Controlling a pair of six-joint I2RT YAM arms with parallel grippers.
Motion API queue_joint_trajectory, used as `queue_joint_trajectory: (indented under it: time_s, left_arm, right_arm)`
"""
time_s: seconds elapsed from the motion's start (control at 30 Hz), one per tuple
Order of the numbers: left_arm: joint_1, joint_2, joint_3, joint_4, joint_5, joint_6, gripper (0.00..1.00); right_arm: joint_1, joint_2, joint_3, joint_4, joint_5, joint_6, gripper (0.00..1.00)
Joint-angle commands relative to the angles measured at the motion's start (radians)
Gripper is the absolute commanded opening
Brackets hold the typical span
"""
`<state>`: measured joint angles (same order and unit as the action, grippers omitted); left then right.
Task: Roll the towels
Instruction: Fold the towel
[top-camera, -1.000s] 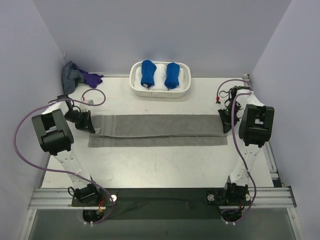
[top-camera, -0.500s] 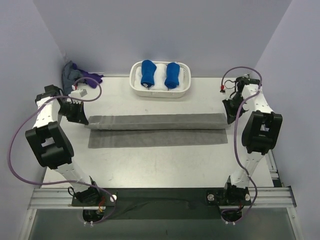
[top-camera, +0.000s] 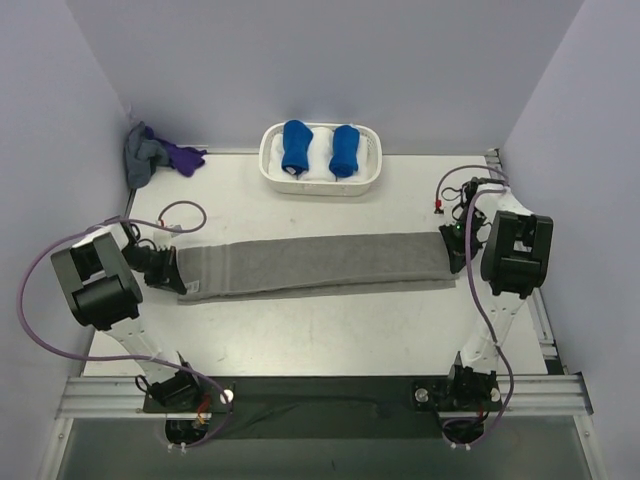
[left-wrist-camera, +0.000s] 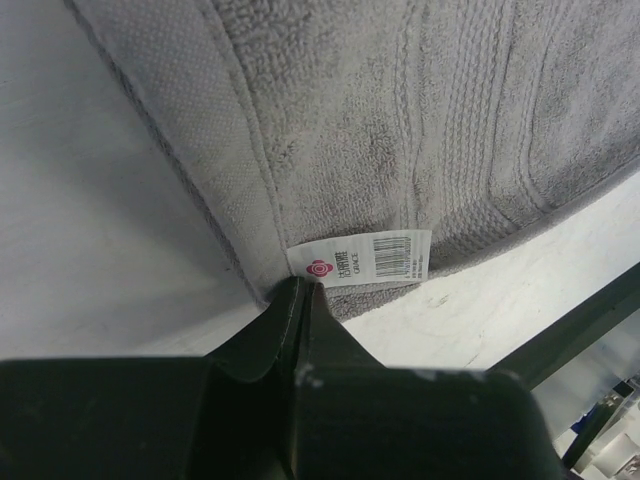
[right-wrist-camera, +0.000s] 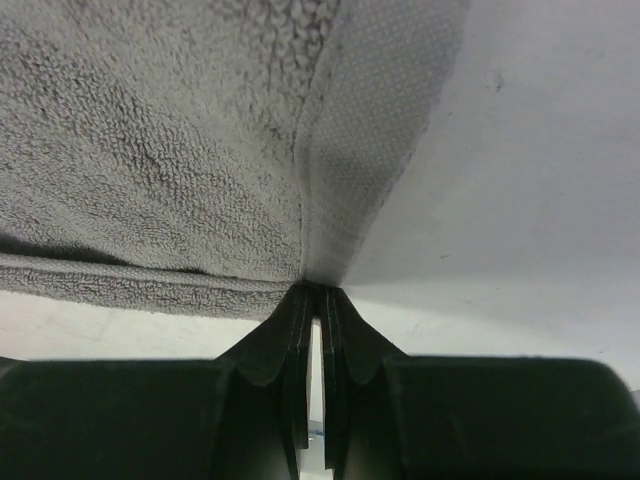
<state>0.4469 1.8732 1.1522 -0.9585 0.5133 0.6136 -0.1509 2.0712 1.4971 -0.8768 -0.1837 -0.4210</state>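
The grey towel (top-camera: 310, 265) lies as a long folded strip across the middle of the table, slightly slanted. My left gripper (top-camera: 178, 272) is shut on its left end; in the left wrist view the jaws (left-wrist-camera: 305, 287) pinch the hem of the towel (left-wrist-camera: 400, 120) beside a white label (left-wrist-camera: 360, 257). My right gripper (top-camera: 452, 252) is shut on the right end; in the right wrist view the jaws (right-wrist-camera: 320, 290) pinch the corner of the towel (right-wrist-camera: 150, 130) low over the table.
A white basket (top-camera: 320, 186) at the back centre holds two blue towel bundles (top-camera: 295, 145). A purple cloth (top-camera: 183, 157) and a grey cloth (top-camera: 140, 155) lie in the back left corner. Walls stand close on both sides.
Both grippers carried the towel's far edge up and back, then forward and down over the near layer. The towel is now a narrower strip.
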Motion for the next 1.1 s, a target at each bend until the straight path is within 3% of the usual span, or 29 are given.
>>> queue_joint_trajectory:
  time_s: [0.0,0.33,0.4,0.47,0.5,0.57,0.63,0.8,1.07]
  left_arm:
    - [0.006,0.037,-0.016,0.138,-0.036,-0.003,0.00]
    - [0.009,0.004,-0.011,0.132,-0.039,0.026,0.00]
    - [0.013,-0.028,0.001,0.078,0.008,0.052,0.18]
    - [0.027,-0.078,0.010,0.041,0.065,0.090,0.27]
    - [0.033,-0.098,0.026,0.002,0.083,0.106,0.35]
    - [0.044,-0.161,0.043,-0.037,0.132,0.147,0.42]
    - [0.044,-0.196,0.078,-0.103,0.162,0.204,0.47]
    - [0.033,-0.258,0.110,-0.134,0.211,0.235,0.49]
    - [0.009,-0.148,0.058,-0.053,0.223,0.141,0.42]
  right_arm:
    - [0.002,0.020,-0.001,-0.010,0.032,0.008,0.00]
    - [0.004,-0.019,-0.009,-0.030,0.004,-0.005,0.00]
    - [0.001,-0.048,-0.002,-0.050,-0.013,-0.013,0.07]
    - [-0.004,-0.097,0.005,-0.088,-0.052,-0.027,0.17]
    - [-0.006,-0.120,0.011,-0.102,-0.069,-0.035,0.22]
    - [-0.013,-0.182,0.021,-0.139,-0.107,-0.053,0.42]
    - [-0.019,-0.218,0.040,-0.169,-0.126,-0.061,0.49]
    - [-0.033,-0.224,0.101,-0.198,-0.181,-0.026,0.45]
    - [-0.012,-0.079,0.023,-0.150,-0.204,0.040,0.35]
